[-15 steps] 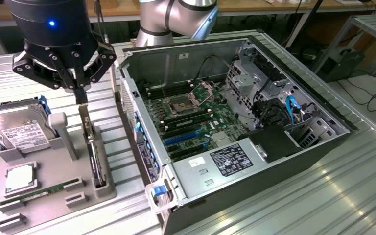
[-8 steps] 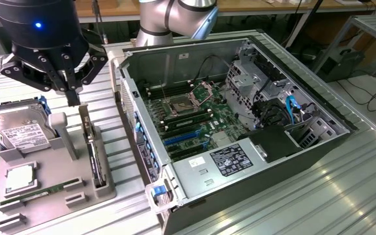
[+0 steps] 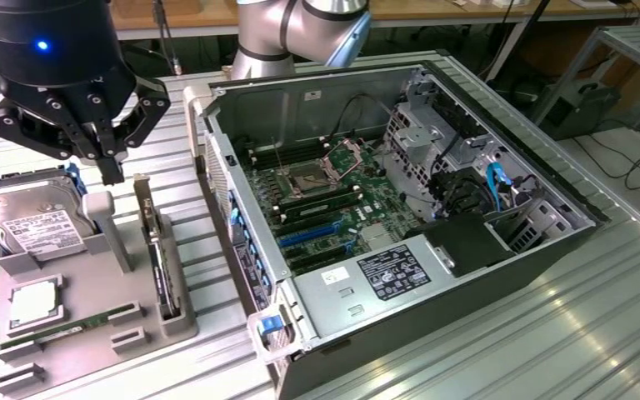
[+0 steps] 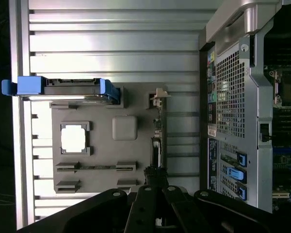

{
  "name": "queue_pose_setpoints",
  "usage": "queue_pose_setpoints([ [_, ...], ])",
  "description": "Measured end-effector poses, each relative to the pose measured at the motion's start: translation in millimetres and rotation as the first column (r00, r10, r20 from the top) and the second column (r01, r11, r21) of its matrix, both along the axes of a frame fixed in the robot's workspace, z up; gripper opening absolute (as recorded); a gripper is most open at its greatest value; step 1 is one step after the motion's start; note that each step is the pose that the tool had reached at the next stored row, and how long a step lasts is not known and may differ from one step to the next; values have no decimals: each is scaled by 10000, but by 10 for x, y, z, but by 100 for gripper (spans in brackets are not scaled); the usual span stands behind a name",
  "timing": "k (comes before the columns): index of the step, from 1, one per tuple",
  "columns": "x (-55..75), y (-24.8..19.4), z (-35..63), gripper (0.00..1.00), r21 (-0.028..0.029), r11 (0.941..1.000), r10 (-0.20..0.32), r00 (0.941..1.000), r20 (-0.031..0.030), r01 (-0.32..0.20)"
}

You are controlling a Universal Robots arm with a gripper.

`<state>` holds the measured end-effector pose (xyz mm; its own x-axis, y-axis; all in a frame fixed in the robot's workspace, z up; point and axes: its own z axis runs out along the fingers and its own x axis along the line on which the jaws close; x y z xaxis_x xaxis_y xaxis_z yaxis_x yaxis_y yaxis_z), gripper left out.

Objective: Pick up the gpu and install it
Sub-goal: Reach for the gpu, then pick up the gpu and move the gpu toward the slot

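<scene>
The gpu stands on edge in a slot of the grey parts holder, a thin dark card with a pale bracket at its far end. From the wrist view I look down its edge, the gpu with its pale bracket tip beyond. My gripper hangs above the holder, just to the exterior view's left of the card's far end. Its dark fingers meet at a point with nothing between them. In the wrist view the gripper sits over the card's near end.
The open computer case lies to the exterior view's right, showing the motherboard with blue slots. The holder also carries a hard drive with blue rails, a cpu, a green memory stick and a grey post.
</scene>
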<state>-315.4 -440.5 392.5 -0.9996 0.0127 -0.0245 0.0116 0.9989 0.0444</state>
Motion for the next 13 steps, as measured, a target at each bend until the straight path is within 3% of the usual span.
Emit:
queue_pose_setpoints([
  [13,0,0,0,11,0,10000,0,10000,-1,0],
])
